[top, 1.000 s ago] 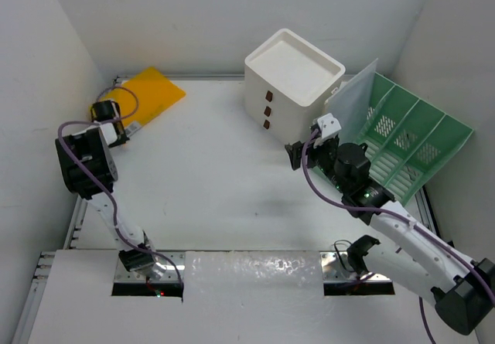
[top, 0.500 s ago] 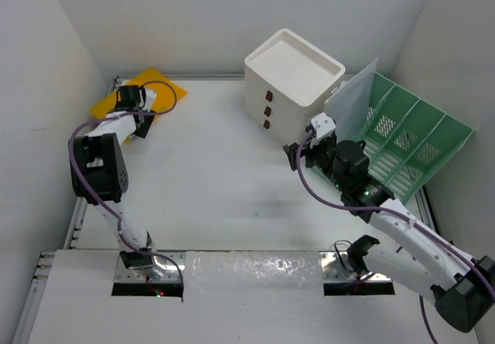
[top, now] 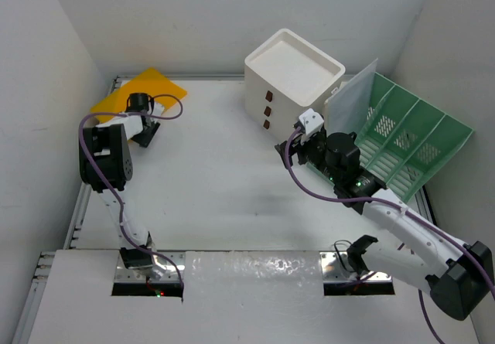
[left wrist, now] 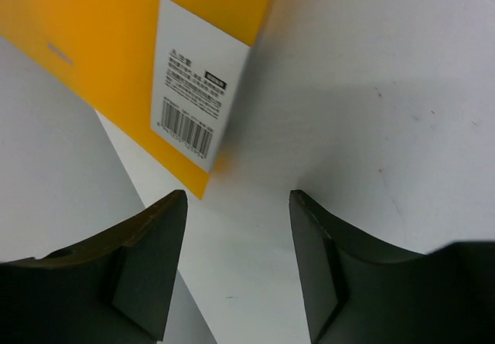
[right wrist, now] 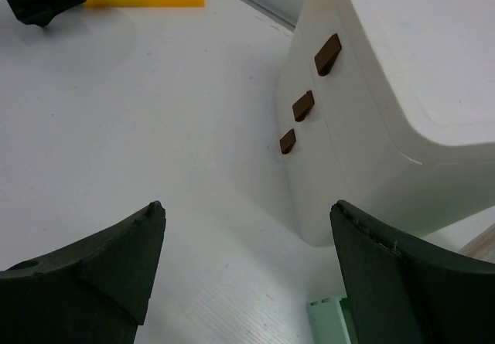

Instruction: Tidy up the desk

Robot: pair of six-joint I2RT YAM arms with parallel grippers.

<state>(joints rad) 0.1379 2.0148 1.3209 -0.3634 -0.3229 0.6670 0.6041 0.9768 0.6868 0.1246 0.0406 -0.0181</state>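
The left pincer (left wrist: 238,201), jaws apart and empty, hovered over the counter (left wrist: 371,89) just short of the yellow packet (left wrist: 100,42) corner ahead.

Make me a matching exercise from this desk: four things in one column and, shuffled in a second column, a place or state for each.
Column one
1. yellow packet
2. drawer box
3. green rack
4. left gripper

Column two
A. right side, by the wall
B. fingers apart, holding nothing
C. far left corner
D. far middle, three brown handles

Pairs: 1-C, 2-D, 3-A, 4-B
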